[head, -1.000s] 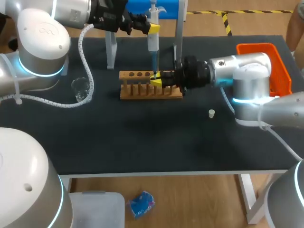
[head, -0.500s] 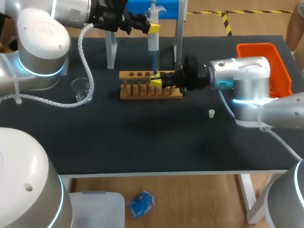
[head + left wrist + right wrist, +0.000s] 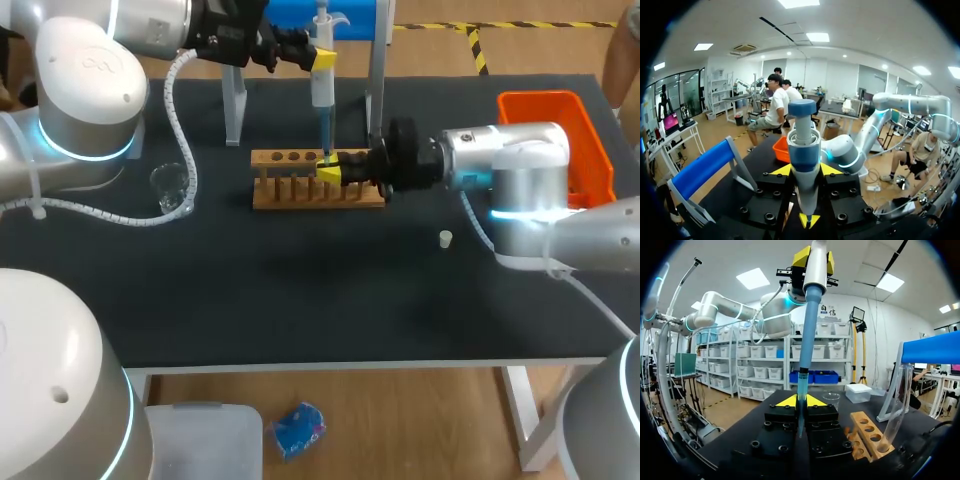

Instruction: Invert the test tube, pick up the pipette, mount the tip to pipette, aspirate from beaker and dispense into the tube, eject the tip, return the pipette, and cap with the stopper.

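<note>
Blue-tipped pipette (image 3: 321, 85) clamped in left jaws, right jaws gripping pipette tip (image 3: 800, 407), stopper (image 3: 445, 238) only overhead.

I'm seeing an orange bin (image 3: 540, 100) sitting at the black table's (image 3: 320, 300) far right, a wooden rack (image 3: 290, 190) lying mid-table, and a blue-topped stand (image 3: 355, 12) standing behind it.

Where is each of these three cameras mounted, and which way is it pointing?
Head view: fixed above and behind the robot, looking down on the table; left arm and right arm come in from the sides.
Left wrist view: on the left wrist, looking along the left fingers, which grip the pipette.
Right wrist view: on the right wrist, looking along the right fingers, with the rack beside them.
Shared: all three show the pipette.
</note>
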Tool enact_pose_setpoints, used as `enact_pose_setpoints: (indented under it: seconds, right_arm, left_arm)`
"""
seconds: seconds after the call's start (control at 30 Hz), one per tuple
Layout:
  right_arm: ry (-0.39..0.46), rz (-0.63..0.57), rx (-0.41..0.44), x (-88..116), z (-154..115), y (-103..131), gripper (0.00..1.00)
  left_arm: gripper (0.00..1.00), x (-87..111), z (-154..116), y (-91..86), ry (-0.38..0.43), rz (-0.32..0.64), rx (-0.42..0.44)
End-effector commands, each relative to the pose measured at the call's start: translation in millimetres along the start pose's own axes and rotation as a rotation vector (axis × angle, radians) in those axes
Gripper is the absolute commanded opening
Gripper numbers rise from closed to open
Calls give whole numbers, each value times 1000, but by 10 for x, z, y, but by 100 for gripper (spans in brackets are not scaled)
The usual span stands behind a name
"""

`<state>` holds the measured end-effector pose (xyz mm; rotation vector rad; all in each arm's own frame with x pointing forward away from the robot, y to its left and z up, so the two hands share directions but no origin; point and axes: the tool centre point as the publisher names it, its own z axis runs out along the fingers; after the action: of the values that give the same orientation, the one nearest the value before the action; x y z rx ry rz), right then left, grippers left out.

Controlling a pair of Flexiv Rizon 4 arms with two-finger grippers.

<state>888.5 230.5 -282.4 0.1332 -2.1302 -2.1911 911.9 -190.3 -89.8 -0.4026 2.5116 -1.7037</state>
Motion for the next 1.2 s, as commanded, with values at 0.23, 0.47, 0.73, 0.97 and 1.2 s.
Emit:
enact_pose_setpoints:
  seconds: [0.23,0.47,0.73,0.97,1.2]
  right_arm:
    - [-4,-13,5,20,-4,133,0]
    - [-3,-17,6,7,-15,171,0]
    - [-4,-30,7,-18,-38,233,0]
    - [-3,-42,11,-20,-36,254,0]
    - [-20,-45,19,-16,-42,260,100]
  left_arm:
    - [0,-10,13,66,2,2,0]
    - [0,-10,13,66,2,2,0]
    - [0,-10,13,66,2,2,0]
    - [0,-10,13,66,2,2,0]
    - [0,-10,13,66,2,2,0]
